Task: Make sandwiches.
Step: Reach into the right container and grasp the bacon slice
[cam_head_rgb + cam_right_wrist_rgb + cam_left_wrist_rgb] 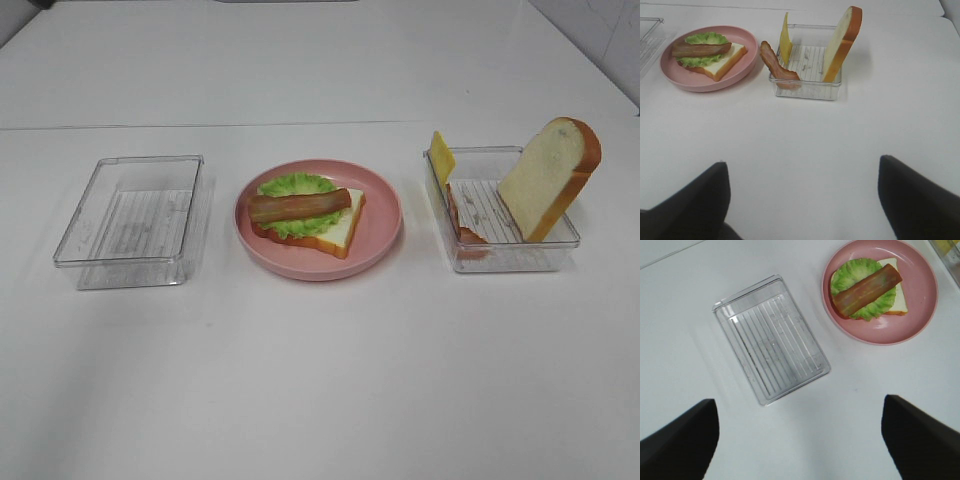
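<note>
Left gripper and right gripper are hanging released, empty. Half-built green-lettuce-and-bacon toy sandwich is sitting on round pink plate. At its 3 o'clock, clear plastic tray is holding leaning white bread slice and thin yellow cheese slice, both likely toppling or slipping if pinched off-centre.

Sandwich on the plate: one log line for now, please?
plate: bread, lettuce, bacon stacked | right tray: cheese, second bacon, second bread | left end effector open | right end effector open
</note>
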